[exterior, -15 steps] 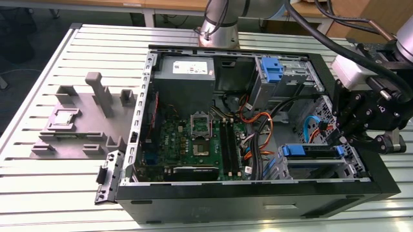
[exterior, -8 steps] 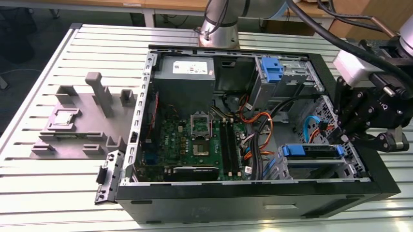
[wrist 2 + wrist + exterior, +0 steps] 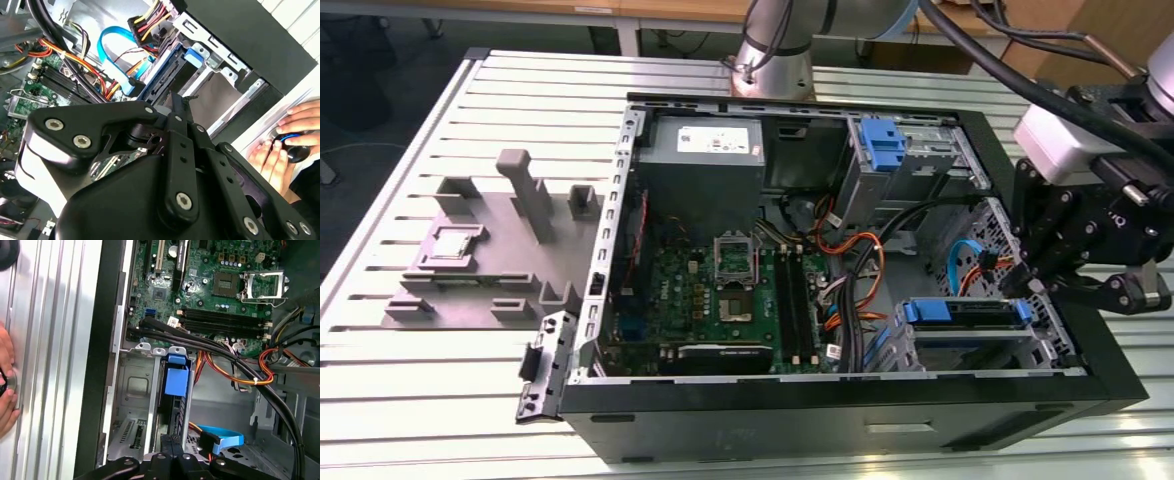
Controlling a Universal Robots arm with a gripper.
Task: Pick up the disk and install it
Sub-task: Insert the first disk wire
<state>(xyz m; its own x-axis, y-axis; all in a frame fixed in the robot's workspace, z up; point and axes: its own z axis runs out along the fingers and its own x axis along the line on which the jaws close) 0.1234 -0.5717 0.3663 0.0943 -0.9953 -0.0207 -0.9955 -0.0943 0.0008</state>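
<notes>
– So where was the disk [image 3: 965, 312], the flat silver hard drive w/ blue plastic side rails?

– Stood on edge in the metal drive cage [image 3: 994, 350] at the open black PC case's [image 3: 854, 425] corner, exterior view's right. Its blue rail tab showed in the first wrist view [image 3: 176, 380] and the rail edge in the second wrist view [image 3: 162, 80]. Looked seated or nearly so.

– Gripper?

– Black gripper [image 3: 1087, 285] hung just over that cage. Open or closed, couldn't tell.

– Handling?

– Prob. rigid, fairly dense, shock-sensitive. The bare metal faces looked slick, so I'd take it across the blue rails or the long edges, not the label side.

– Obstructions?

– Orange/yellow/black wire bundle [image 3: 250, 375] ran right beside the cage. A flat blue data cable [image 3: 220, 440] looped near the bay mouth, a snag risk. Green motherboard [image 3: 720, 300] lay adjacent, so no dragging. A bare blue plastic bracket [image 3: 883, 145] sat in the upper bay and a grey power-supply box [image 3: 700, 140] at the far end; neither was the target. A person's hand [image 3: 285, 145] rested on the slotted aluminium table [image 3: 400, 400] just outside the case.
</notes>
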